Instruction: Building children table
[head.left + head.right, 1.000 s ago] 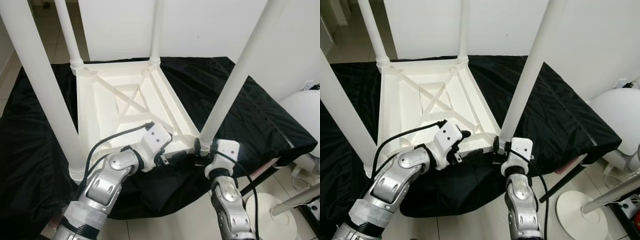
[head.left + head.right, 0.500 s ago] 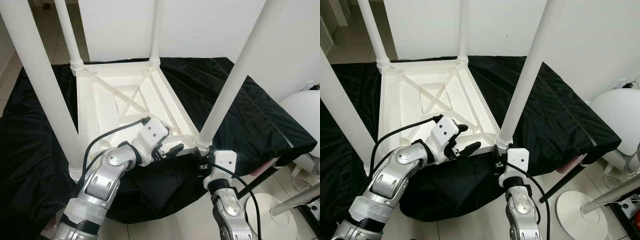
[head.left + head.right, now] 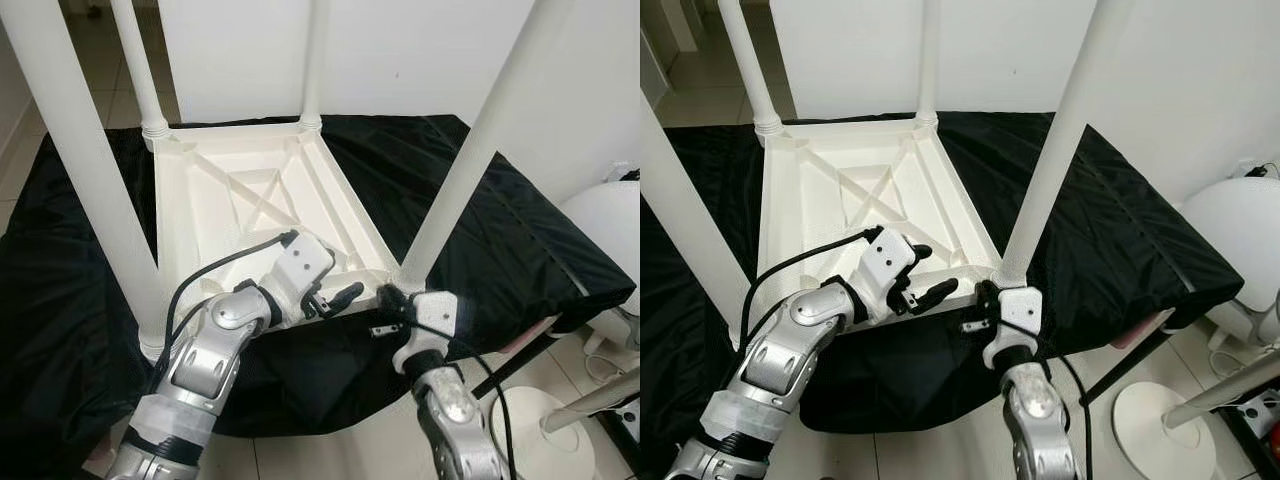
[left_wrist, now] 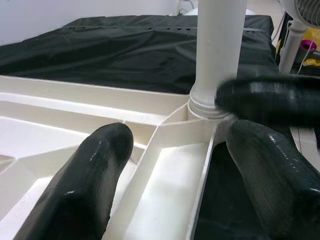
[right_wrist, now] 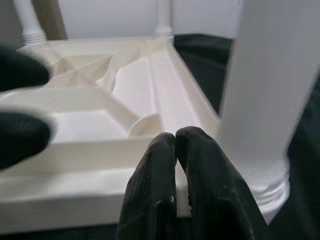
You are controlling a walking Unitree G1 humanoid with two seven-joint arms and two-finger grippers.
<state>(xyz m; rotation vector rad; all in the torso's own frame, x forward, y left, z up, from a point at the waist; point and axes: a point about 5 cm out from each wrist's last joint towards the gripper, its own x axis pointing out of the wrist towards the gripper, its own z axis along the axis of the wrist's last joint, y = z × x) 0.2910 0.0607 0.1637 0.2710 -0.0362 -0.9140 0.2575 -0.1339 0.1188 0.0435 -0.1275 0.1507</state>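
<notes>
Since the near-right corner is where both arms meet, the lines below keep to it.

Table: the white table [image 3: 255, 205] lies upside down on a black cloth [image 3: 520, 230], ribbed underside up, four legs standing upright from its corners.
Near-right leg: this leg [image 3: 470, 150] rises with its long axis leaning slightly right, its collar seated at the near-right corner.
Right gripper: the right gripper [image 3: 385, 297] sits just near and left of that collar, fingers pressed together, holding nothing; it is the nearer arm to the leg.
Left gripper: the left gripper [image 3: 335, 297] hovers over the near rim, fingers [image 4: 95, 175] spread apart, the leg base lying to its right and a little farther.
Judgement: all four legs look fitted; any further seating of the near-right leg would need force along its upright axis.
</notes>
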